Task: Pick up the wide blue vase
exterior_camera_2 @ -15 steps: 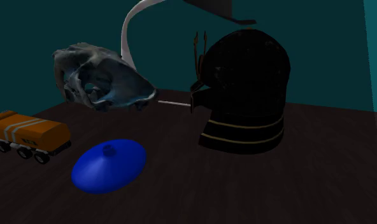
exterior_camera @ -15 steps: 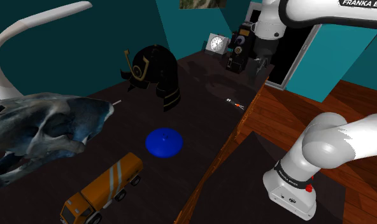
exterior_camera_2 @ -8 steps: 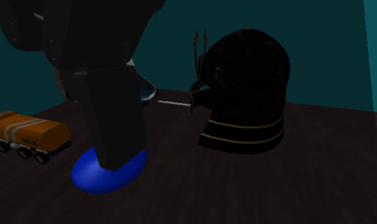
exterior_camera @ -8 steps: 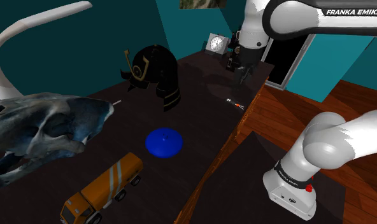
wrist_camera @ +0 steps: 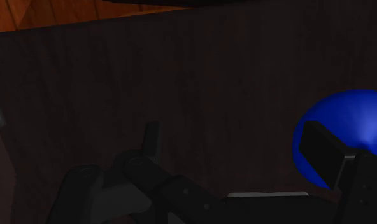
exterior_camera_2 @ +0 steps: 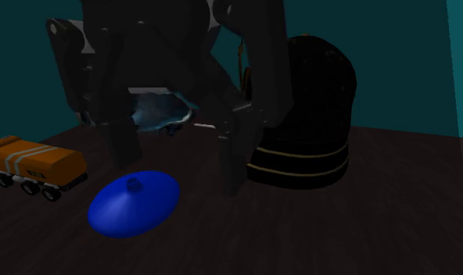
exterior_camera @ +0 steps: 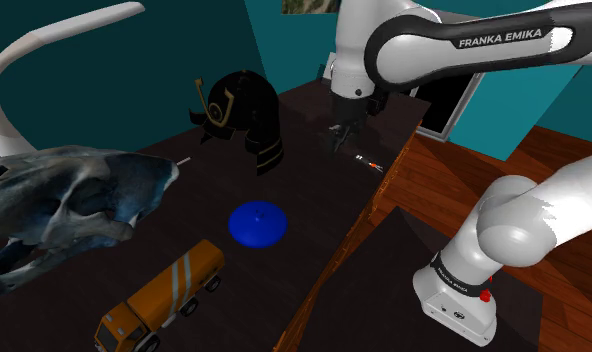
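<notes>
Spread jaws hover empty; the blue vase [exterior_camera: 257,223] lies apart, beyond one finger.

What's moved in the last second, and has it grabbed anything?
The gripper swung toward the shoulder view's left, over the table toward the blue vase, open and holding nothing. Vase, orange truck, skull and black helmet stayed put.

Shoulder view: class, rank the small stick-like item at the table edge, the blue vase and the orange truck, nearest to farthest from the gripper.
1. The small stick-like item: just beside the gripper, to its lower right in this view.
2. The blue vase: further off, to the gripper's lower left.
3. The orange truck: farthest, beyond the vase at the lower left.
</notes>
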### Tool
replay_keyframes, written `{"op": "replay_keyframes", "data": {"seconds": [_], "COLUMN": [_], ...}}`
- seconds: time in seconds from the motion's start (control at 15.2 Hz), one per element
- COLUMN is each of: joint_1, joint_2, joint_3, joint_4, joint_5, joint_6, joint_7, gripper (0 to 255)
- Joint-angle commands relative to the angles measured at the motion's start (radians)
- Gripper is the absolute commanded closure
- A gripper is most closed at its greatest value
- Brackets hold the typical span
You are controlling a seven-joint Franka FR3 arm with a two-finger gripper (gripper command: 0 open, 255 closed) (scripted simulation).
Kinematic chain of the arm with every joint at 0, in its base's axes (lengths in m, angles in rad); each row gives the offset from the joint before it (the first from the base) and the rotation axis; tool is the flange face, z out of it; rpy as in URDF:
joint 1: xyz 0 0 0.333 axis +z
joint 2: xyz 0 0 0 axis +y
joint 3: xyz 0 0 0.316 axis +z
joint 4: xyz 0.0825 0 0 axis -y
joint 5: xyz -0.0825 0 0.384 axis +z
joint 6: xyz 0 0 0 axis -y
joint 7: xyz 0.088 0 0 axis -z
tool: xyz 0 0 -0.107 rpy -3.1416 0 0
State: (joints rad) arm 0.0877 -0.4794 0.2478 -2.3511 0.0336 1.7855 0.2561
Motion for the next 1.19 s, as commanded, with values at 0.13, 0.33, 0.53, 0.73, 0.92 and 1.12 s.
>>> {"op": "replay_keyframes", "data": {"seconds": [0.13,0.33,0.53,0.73,0.92,1.12], "joint_1": [0.014,0.022,0.031,0.045,0.068,0.095], "joint_2": [0.12,0.217,0.321,0.431,0.547,0.641], "joint_3": [0.066,0.113,0.155,0.191,0.215,0.225], "joint_4": [0.051,0.102,0.164,0.237,0.323,0.4], "joint_5": [0.003,-0.01,-0.039,-0.082,-0.136,-0.184], "joint_6": [0.074,0.123,0.163,0.194,0.213,0.219], "joint_7": [0.084,0.151,0.221,0.294,0.369,0.425], "gripper": [0,0,0,0,0,0]}}
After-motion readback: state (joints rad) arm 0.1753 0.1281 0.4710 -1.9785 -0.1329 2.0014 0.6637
